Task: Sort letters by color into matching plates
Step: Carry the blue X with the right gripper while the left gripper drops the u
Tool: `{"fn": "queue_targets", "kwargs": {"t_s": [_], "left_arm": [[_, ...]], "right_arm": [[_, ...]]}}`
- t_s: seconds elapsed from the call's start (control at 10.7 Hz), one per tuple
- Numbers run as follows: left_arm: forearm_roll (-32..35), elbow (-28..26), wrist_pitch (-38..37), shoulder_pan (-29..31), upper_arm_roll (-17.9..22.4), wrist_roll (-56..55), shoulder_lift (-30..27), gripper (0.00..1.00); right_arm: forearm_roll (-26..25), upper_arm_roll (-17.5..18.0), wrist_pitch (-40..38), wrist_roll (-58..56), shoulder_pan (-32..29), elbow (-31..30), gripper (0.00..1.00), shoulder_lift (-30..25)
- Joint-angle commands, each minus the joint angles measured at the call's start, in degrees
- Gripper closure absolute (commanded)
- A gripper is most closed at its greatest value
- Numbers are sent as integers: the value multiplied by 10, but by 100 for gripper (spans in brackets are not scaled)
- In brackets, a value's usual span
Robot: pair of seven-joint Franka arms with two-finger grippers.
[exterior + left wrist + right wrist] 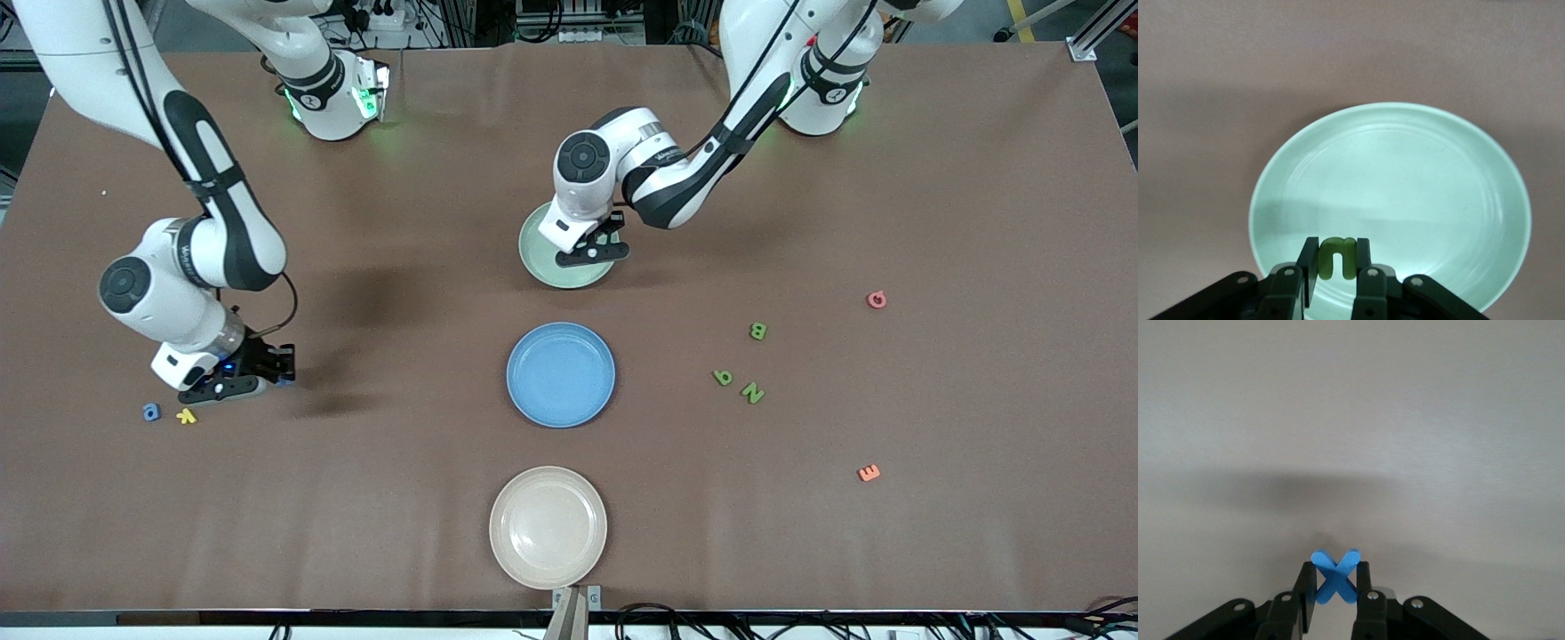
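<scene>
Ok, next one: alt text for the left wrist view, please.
The left gripper is shut on a small green letter, holding it over the pale mint green plate. The plate is otherwise empty and sits on the brown table.

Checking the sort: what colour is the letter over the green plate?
Green letter, clearest in left wrist view.

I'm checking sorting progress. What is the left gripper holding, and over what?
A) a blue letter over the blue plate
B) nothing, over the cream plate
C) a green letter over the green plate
C: the left gripper pinches a green letter over the green plate.
</scene>
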Motion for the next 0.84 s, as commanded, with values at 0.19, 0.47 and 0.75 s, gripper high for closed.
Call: {"fn": "queue_targets", "kwargs": {"t_s": [0.19, 0.47, 0.75], "left_arm": [[-2, 37, -16, 3, 29, -65, 14, 0], [-3, 37, -31, 47, 40, -84, -11, 0], [-1, 37, -32, 115, 44, -94, -13, 0]], "right_arm": [[10, -1, -7, 273, 123, 34, 87, 0], [10, -1, -8, 416, 195, 72, 86, 10], [10, -1, -8, 535, 265, 122, 85, 52]]}}
